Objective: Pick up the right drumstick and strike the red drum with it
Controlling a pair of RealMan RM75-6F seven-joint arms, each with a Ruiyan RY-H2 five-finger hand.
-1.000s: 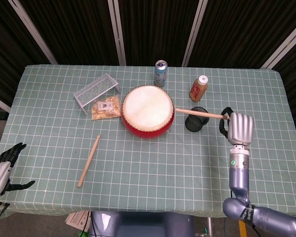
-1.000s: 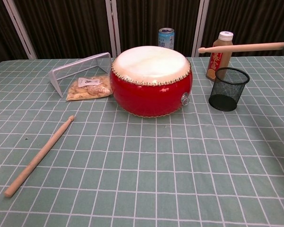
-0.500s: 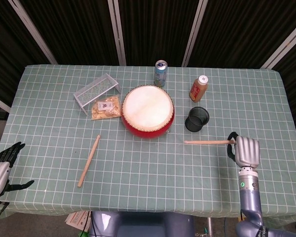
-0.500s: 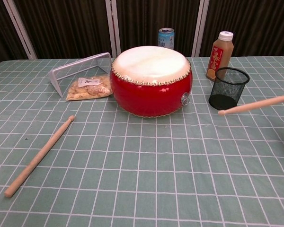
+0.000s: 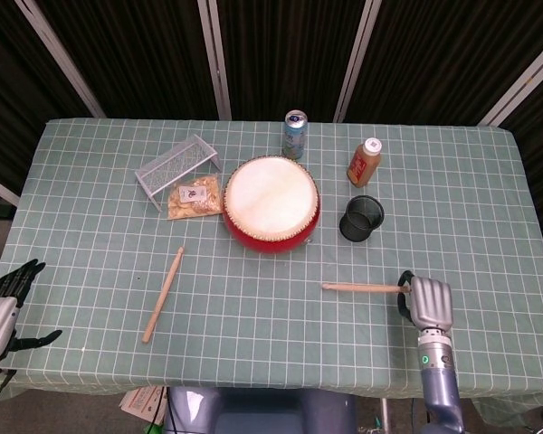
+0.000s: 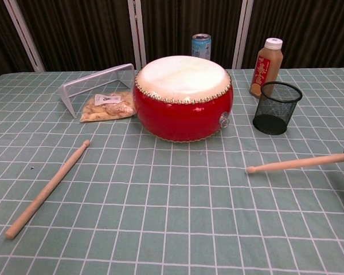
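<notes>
Wooden right drumstick (image 5: 360,288) in right hand (image 5: 429,302), labels unreadable

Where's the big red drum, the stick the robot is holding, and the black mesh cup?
Round red drum with white skin (image 5: 271,196): head view, middle of the drumhead.
Wooden drumstick held by the right hand (image 6: 298,163): chest view, mid-shaft.
Black mesh wire cup (image 6: 277,108): chest view, front wall.

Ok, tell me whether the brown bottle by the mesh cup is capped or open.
Capped. The brown bottle stands upright with a white cap on its neck, behind the black mesh cup.
</notes>
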